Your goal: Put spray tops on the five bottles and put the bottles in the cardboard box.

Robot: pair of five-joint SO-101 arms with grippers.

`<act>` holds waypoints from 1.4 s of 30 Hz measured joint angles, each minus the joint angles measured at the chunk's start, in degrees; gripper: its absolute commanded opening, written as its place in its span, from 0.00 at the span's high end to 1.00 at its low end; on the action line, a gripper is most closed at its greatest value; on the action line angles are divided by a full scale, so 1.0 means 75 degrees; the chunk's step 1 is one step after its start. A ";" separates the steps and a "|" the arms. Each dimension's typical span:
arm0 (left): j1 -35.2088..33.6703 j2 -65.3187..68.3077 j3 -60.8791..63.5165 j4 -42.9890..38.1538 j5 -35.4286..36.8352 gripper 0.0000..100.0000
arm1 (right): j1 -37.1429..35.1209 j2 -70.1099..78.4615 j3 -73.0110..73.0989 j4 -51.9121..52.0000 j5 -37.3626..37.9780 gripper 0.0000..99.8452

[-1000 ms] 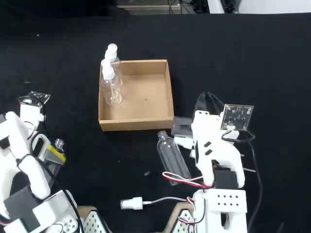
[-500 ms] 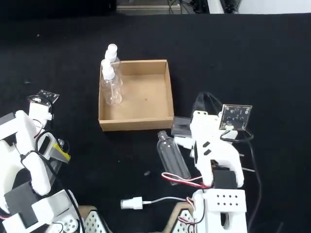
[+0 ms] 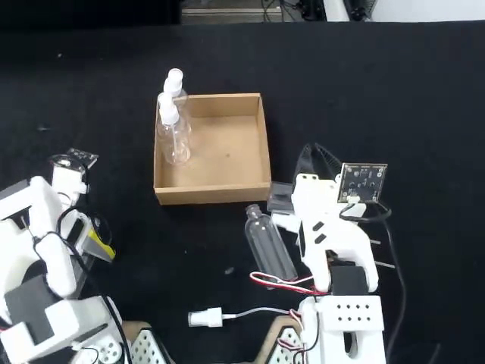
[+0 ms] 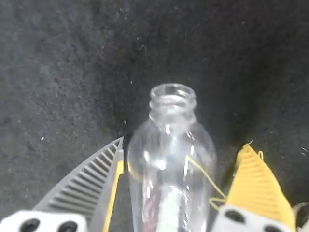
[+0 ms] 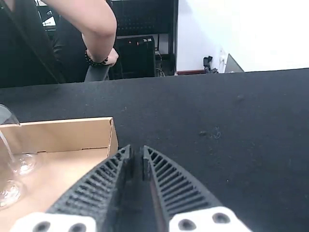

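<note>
Left wrist view: left gripper (image 4: 183, 145) is clasping a clear uncapped plastic bottle (image 4: 171, 159), neck free for capping; right gripper (image 5: 137, 149) is hovering clenched, empty, beside the brown cardboard box (image 5: 63, 129).

Black worktop (image 3: 394, 91); plain tan cardboard box (image 3: 212, 195). The two boxed bottles (image 3: 174, 140) are clear with white spray tops (image 3: 175, 76). The lying bottle (image 3: 270, 249) is clear, and the loose spray top (image 3: 206, 318) is white. Left arm (image 3: 38, 220) and right arm (image 3: 333, 235) are white. The left end effector (image 4: 183, 144) has ribbed grey and yellow fingers flanking a clear uncapped bottle (image 4: 171, 159). The right end effector (image 5: 136, 149) is ribbed black.
</note>
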 measured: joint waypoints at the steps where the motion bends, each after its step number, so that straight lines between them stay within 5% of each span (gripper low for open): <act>1: 0.0000 0.0129 0.0012 -0.0141 0.0000 0.68 | 0.0000 0.0000 0.0000 0.0000 0.0000 0.98; 12: -0.0035 0.0445 -0.0059 -0.0563 0.0012 0.69 | 0.0000 0.0000 0.0000 0.0000 0.0000 0.98; 18: -0.0211 0.0527 -0.0211 -0.0551 -0.0035 0.98 | 0.0000 0.0000 0.0000 0.0000 0.0000 0.98; 27: -0.0199 0.0199 -0.0281 0.0973 -0.0481 0.97 | 0.0000 0.0000 0.0000 0.0000 0.0000 0.98; 32: -0.0680 -0.1289 -0.0293 0.0832 0.0082 0.97 | 0.0000 0.0000 0.0000 0.0000 0.0000 0.98; 36: -0.1524 -0.2520 -0.0293 -0.0211 0.1618 0.97 | 0.0000 0.0000 0.0000 0.0000 0.0000 0.98; 42: -0.0715 -0.2966 -0.0164 -0.0469 0.3798 0.97 | 0.0000 0.0000 0.0000 0.0293 0.0164 0.98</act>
